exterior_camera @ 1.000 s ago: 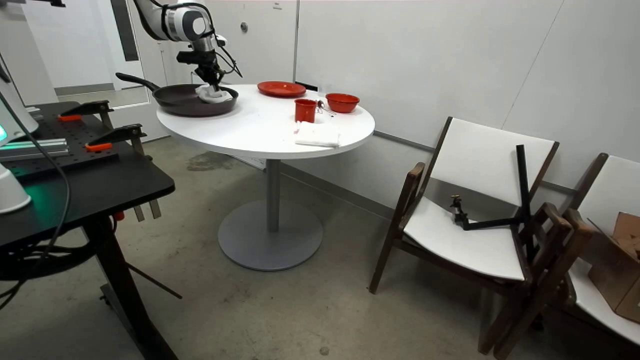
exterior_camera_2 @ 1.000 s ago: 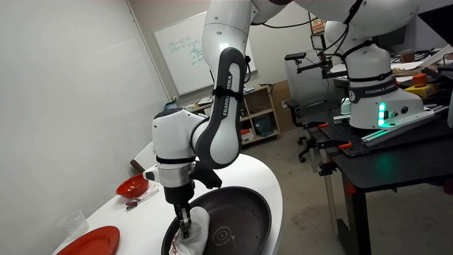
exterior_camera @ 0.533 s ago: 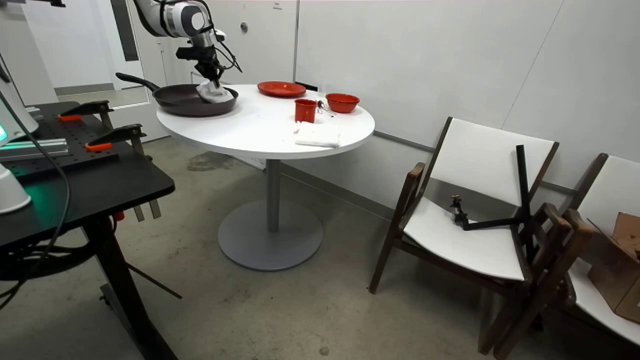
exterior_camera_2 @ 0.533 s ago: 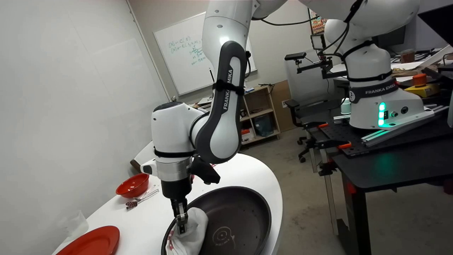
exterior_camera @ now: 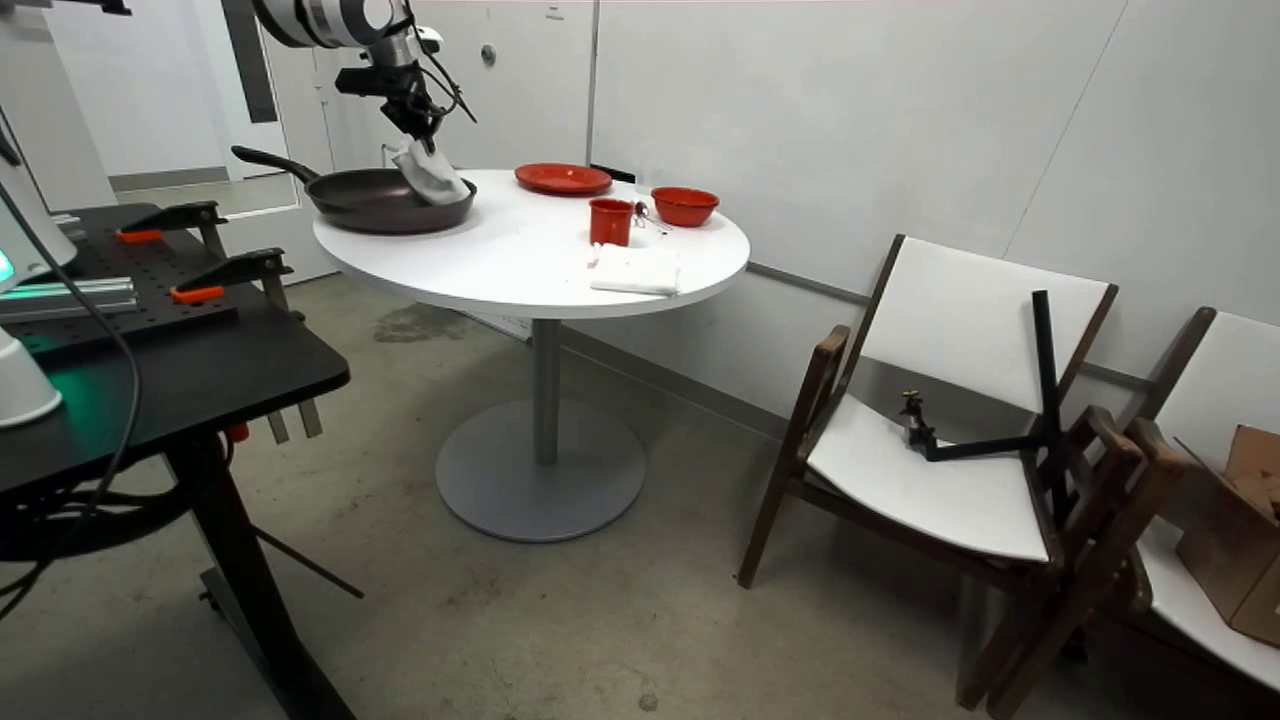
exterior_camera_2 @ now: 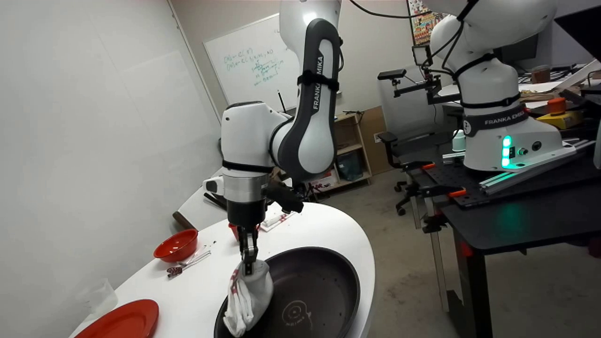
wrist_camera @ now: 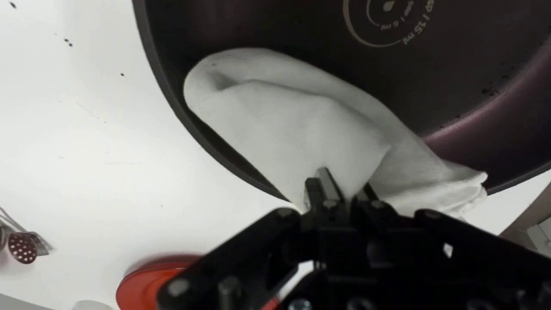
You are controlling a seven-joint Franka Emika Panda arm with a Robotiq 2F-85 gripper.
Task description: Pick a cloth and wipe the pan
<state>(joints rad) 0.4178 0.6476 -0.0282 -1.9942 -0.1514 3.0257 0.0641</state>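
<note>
My gripper (wrist_camera: 344, 187) is shut on the whitish cloth (wrist_camera: 280, 120), whose top is pinched between the fingers (wrist_camera: 329, 185). In an exterior view the cloth (exterior_camera_2: 251, 295), marked with red stripes, hangs from the gripper (exterior_camera_2: 248, 267) over one side of the black pan (exterior_camera_2: 319, 281). Its lower end is down at the pan's inner edge in an exterior view, the cloth (exterior_camera: 432, 175) below the gripper (exterior_camera: 428, 145); whether it still touches the pan I cannot tell. The pan (exterior_camera: 360, 205) rests flat on the round table, its long handle (exterior_camera: 270, 160) pointing away from the cloth.
On the white table (exterior_camera: 500, 255) are a red plate (exterior_camera: 562, 178), a red mug (exterior_camera: 610, 221), a red bowl (exterior_camera: 685, 206) and a folded white cloth (exterior_camera: 635, 269). Utensils (exterior_camera_2: 188, 264) lie beside the bowl. A wall (exterior_camera_2: 94, 141) runs behind the table.
The gripper has risen, drawing the cloth up so that it now hangs longer and narrower beneath the fingers. The pan and the dishes have stayed in place.
</note>
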